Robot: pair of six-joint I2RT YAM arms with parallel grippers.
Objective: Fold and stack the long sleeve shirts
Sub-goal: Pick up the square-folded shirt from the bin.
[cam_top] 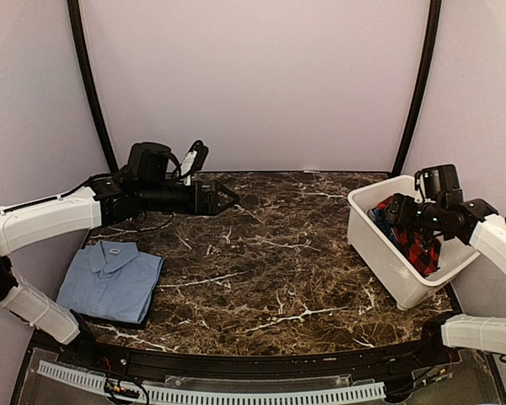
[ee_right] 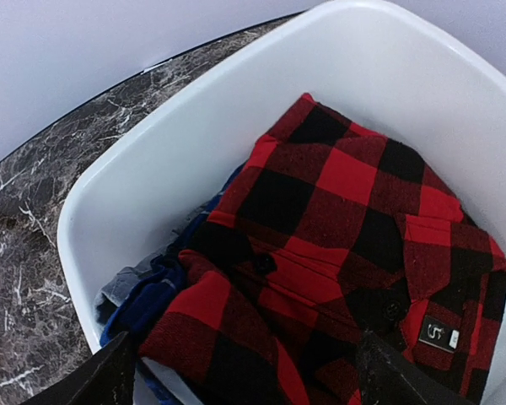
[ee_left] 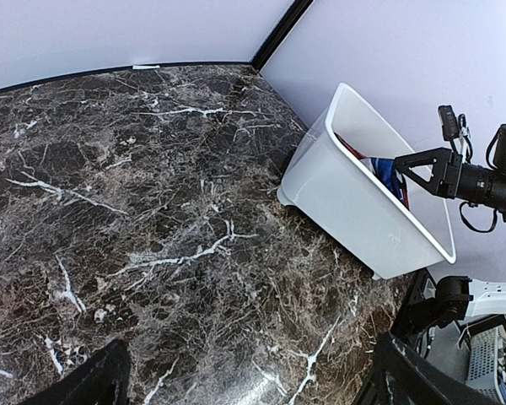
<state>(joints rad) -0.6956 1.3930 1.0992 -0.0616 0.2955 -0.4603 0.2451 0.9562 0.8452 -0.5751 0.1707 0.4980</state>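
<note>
A light blue collared shirt (cam_top: 110, 281) lies folded at the table's near left. The red-and-black checked flannel (ee_right: 337, 253) is bunched in the white bin (cam_top: 379, 245), also seen in the top view (cam_top: 415, 245). A dark blue shirt (ee_right: 143, 299) lies under it at the bin's left side. My right gripper (ee_right: 244, 375) is open above the flannel, its fingertips (ee_right: 101, 375) at the frame's bottom corners, touching nothing. My left gripper (cam_top: 228, 199) is open and empty above the table's far left, pointing right; its fingertips (ee_left: 93, 380) frame bare marble.
The white bin (ee_left: 354, 202) stands at the table's right edge, tilted toward the middle. The dark marble table (cam_top: 261, 261) lies between the folded shirt and the bin. Black frame posts stand at the back corners.
</note>
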